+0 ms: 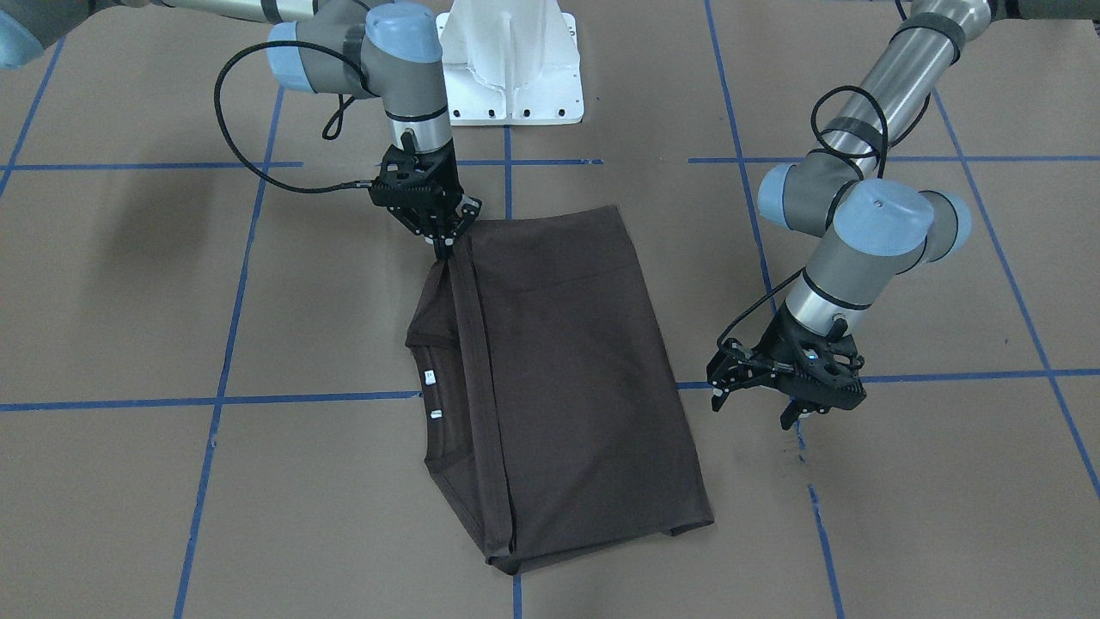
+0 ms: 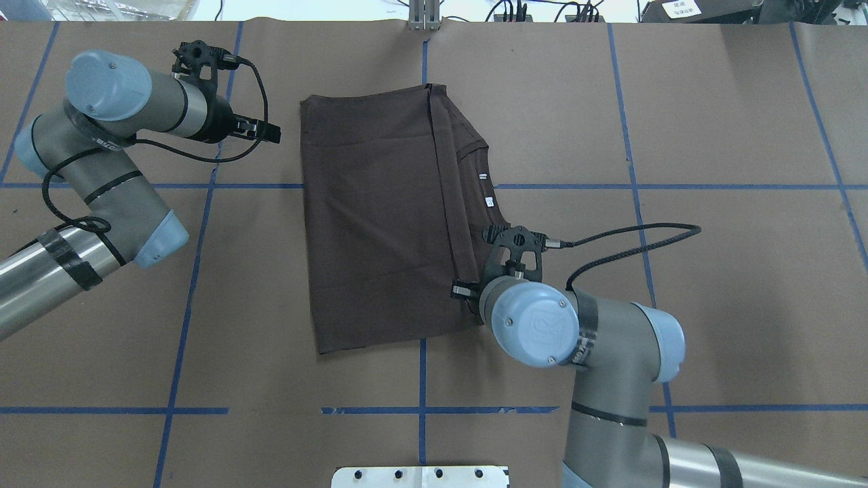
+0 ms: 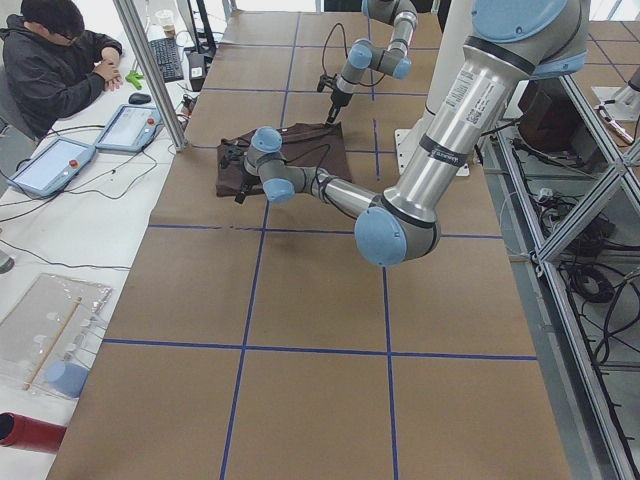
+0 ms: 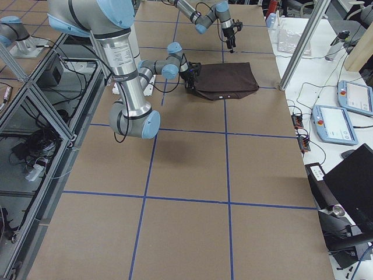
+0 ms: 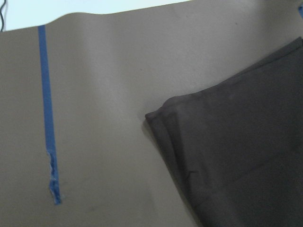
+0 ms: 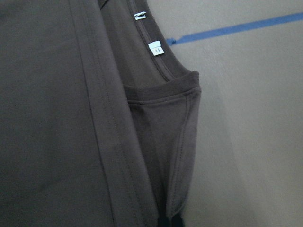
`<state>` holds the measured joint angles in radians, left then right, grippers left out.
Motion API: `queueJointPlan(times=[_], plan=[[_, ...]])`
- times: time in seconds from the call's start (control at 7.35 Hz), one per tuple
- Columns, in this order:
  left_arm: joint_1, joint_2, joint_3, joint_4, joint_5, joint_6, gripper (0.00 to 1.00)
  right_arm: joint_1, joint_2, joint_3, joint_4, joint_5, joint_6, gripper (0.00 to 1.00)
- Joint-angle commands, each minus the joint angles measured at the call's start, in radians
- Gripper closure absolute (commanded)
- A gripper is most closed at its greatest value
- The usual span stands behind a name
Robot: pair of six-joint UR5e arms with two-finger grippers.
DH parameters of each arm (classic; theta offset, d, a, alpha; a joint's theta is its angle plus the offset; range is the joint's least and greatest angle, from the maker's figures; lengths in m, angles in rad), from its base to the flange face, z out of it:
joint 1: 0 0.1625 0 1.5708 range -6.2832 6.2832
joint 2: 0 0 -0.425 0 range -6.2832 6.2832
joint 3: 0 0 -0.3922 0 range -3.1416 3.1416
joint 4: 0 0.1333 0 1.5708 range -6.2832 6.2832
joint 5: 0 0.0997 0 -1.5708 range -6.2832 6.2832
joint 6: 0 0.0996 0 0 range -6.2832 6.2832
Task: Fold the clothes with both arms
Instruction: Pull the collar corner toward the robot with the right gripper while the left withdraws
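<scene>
The dark brown T-shirt (image 1: pixel 567 370) lies folded into a rough rectangle at the centre of the tabletop (image 1: pixel 172 301), soft matte knit on flat brown paper crossed by blue tape lines (image 1: pixel 225 344). A double-stitched hem (image 6: pixel 109 142) runs along the top layer. The ribbed round collar (image 6: pixel 163 86) peeks out beside it, with two small white tags (image 6: pixel 155 48). In the front-facing view the right gripper (image 1: pixel 444 248) is at the shirt's 11 o'clock, fingers pinched on a fabric edge that tents up. The left gripper (image 1: pixel 753 411) is at 3 o'clock, fingers spread wide, empty, clear of the cloth.
</scene>
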<state>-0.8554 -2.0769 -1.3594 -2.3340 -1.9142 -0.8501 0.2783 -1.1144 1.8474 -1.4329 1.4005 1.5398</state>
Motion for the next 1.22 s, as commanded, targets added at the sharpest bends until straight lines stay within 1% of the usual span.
queueJointPlan(times=[0.0,0.27,0.54,0.68,0.82,1.09], plan=[[0.006,0.023,-0.046,0.005,-0.016,-0.021,0.00,-0.123,-0.102,0.094,-0.001,-0.095,0.046,1.00],[0.007,0.023,-0.044,0.005,-0.014,-0.021,0.00,-0.184,-0.119,0.105,-0.003,-0.136,0.092,1.00],[0.010,0.023,-0.046,0.005,-0.016,-0.021,0.00,-0.195,-0.136,0.105,-0.001,-0.146,0.095,1.00],[0.010,0.023,-0.046,0.005,-0.014,-0.021,0.00,-0.200,-0.145,0.105,-0.001,-0.156,0.095,0.01],[0.010,0.024,-0.046,0.005,-0.014,-0.021,0.00,-0.199,-0.150,0.120,-0.001,-0.167,0.080,0.00],[0.012,0.024,-0.044,0.005,-0.014,-0.021,0.00,-0.208,-0.142,0.127,-0.001,-0.172,-0.043,0.00]])
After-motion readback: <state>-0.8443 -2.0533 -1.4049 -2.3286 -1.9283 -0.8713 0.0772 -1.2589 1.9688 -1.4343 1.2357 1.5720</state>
